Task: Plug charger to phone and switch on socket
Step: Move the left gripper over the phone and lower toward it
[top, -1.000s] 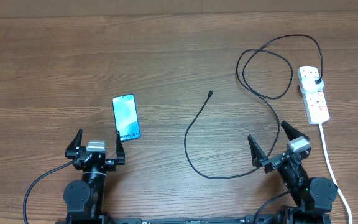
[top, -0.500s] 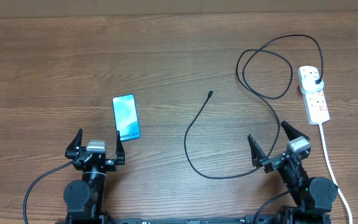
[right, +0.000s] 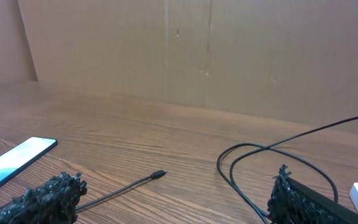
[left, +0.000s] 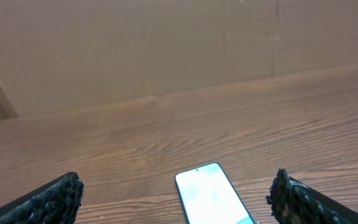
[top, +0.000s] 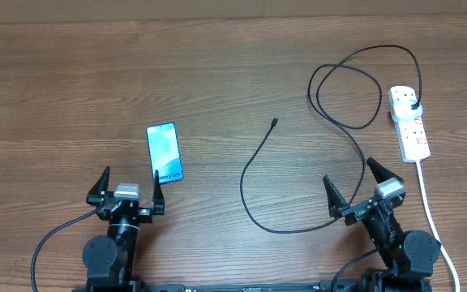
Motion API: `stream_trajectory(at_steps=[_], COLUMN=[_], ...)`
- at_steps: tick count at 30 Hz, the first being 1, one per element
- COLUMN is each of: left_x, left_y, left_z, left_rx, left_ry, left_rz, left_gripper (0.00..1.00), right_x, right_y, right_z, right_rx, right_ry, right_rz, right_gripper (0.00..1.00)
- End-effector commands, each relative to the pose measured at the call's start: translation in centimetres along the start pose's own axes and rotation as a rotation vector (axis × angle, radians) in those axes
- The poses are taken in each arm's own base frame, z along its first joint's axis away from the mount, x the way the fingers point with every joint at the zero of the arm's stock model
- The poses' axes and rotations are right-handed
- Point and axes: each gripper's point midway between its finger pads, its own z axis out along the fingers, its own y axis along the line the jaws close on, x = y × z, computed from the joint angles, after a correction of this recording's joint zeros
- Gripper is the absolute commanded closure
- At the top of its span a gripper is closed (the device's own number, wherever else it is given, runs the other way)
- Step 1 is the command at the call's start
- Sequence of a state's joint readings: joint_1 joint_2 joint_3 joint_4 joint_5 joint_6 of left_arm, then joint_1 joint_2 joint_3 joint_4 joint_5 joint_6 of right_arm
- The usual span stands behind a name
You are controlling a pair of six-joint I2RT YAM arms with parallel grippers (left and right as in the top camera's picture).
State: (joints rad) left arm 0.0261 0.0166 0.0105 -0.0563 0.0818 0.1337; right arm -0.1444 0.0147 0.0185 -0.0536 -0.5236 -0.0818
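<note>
The phone (top: 164,153) lies flat, screen up and lit, left of the table's middle; it also shows in the left wrist view (left: 213,196). My left gripper (top: 130,173) stands open just short of it, with its right finger beside the phone's near end. The charger (top: 250,166) is a thin black cable with its connector tip (top: 275,122) loose on the wood; its plug (top: 414,105) sits in the white socket (top: 412,134) at the far right. My right gripper (top: 348,170) is open and empty, with the cable running under it. The connector tip (right: 159,175) lies ahead of it.
The cable makes a wide loop (top: 351,85) behind the right gripper. The socket's thick white cord (top: 430,207) runs down the right edge past the right arm. A brown cardboard wall (right: 229,50) backs the table.
My left gripper has edged very slightly to the right. The phone, the cable and the right arm have not moved.
</note>
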Motion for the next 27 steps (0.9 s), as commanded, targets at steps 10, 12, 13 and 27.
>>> stream_trajectory(at_steps=[10, 12, 13, 27], left_x=[-2.4, -3.1, -3.5, -8.7], left_y=[-0.6, -0.5, -0.4, -1.3], left_z=[-0.8, -0.8, -0.7, 2.2], left_rx=[0.056, 0.058, 0.059, 0.190], left_ry=[0.048, 0.066, 0.071, 0.256], left_rz=[-0.015, -0.013, -0.014, -0.052], left_gripper=[0.00, 0.00, 0.00, 0.00], right_x=[0.2, 0.2, 0.2, 0.2], right_y=[-0.3, -0.3, -0.3, -0.3], right_z=[0.0, 0.0, 0.0, 0.0], right_rx=[0.014, 0.014, 0.014, 0.014], right_ry=[-0.003, -0.003, -0.003, -0.003], right_rz=[0.000, 0.000, 0.000, 0.000], right_gripper=[0.00, 0.00, 0.00, 0.00])
